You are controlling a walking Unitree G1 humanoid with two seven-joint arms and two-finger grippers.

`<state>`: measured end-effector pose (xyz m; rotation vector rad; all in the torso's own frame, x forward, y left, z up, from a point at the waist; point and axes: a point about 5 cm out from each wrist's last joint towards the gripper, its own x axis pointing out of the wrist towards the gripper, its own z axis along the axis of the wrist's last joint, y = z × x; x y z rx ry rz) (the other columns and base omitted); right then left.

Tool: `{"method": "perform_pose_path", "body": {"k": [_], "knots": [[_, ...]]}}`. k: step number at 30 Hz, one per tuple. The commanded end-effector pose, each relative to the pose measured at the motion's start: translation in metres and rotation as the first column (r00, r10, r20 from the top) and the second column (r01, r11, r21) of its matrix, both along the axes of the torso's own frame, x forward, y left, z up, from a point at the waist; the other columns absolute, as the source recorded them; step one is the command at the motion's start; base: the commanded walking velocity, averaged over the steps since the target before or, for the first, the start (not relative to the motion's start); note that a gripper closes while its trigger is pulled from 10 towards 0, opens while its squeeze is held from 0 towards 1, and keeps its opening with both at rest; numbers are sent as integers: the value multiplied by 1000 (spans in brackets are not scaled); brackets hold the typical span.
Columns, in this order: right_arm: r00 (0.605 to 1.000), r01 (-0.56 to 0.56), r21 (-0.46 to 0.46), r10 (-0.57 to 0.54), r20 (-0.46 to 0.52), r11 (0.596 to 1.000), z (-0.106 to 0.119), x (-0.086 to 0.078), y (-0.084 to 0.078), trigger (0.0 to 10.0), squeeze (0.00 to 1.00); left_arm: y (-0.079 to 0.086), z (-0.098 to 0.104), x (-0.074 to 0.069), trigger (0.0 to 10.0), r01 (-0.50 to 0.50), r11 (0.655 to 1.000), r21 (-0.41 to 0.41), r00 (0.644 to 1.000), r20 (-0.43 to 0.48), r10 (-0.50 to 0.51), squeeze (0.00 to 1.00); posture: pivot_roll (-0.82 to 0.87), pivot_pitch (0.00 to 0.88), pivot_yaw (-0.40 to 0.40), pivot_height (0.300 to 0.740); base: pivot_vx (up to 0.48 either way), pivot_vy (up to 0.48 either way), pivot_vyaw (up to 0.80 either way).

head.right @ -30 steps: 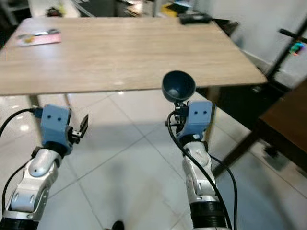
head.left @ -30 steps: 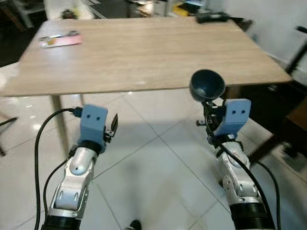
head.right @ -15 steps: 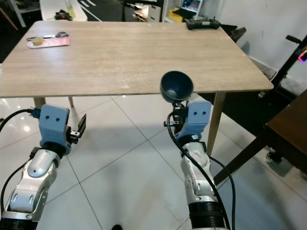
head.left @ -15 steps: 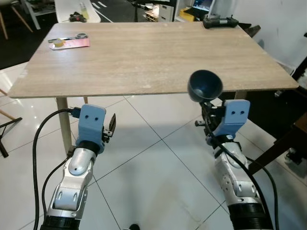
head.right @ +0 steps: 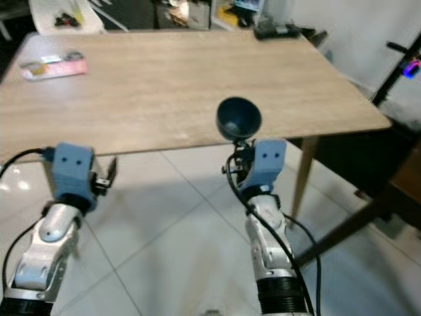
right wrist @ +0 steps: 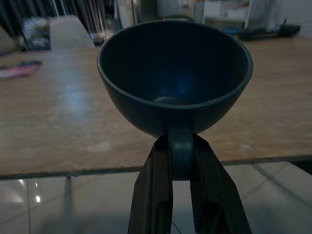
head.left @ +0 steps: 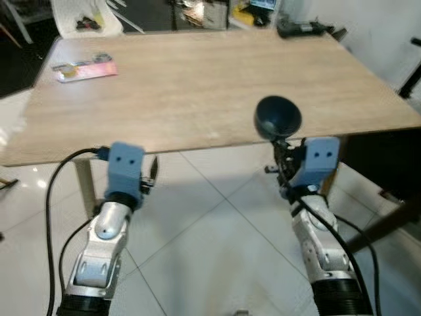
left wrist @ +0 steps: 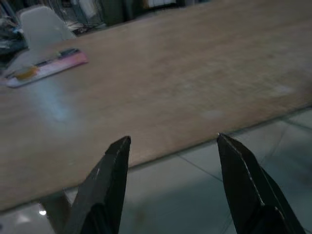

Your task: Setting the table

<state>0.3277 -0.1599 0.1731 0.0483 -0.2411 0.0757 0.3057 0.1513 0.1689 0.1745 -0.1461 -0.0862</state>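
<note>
**Cup carried to the table, not yet set down**

Judged as the carrying step: cup (right wrist: 174,78) held just above the near edge of the table (head.left: 197,79), over its right part, not touching the wood. Nothing of the setting placed so far, as far as could be seen.

Next move, as a judgement: reaching farther over the table, lowering until the base met the wood, and only then loosening the grip. Care needed with the near edge, since the cup hung almost exactly over it.

Right gripper (right wrist: 181,161) pressed together on the cup's handle, fingers (right wrist: 153,195) on both sides of it, bowl upright with the opening up. Cup dark blue and empty.

Left gripper (left wrist: 170,161) spread wide, holding nothing, below and before the near edge at the left.

Pink packet (head.left: 85,68) at the far left corner, black device (head.left: 299,27) at the far right.
</note>
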Motion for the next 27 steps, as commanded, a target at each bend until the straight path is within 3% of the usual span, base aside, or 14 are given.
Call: {"method": "perform_pose_path", "body": {"k": [1, 10, 27], "knots": [[1000, 1, 4, -1, 14, 1000, 2, -1, 0, 10000, 0, 6, -6, -2, 10000, -20, 1000, 10, 1000, -22, 20, 0, 48, 80, 58, 740, 341, 311, 0], [1000, -2, 2, 2, 14, 1000, 2, -2, 1, 10000, 0, 6, -6, -1, 10000, -19, 1000, 15, 1000, -20, 19, 0, 47, 80, 57, 740, 365, 298, 0], [1000, -4, 3, 4, 13, 1000, 2, -2, 0, 10000, 0, 8, -6, -1, 10000, -31, 999, 22, 999, -24, 31, 0, 47, 80, 59, 740, 458, 0, 0]]}}
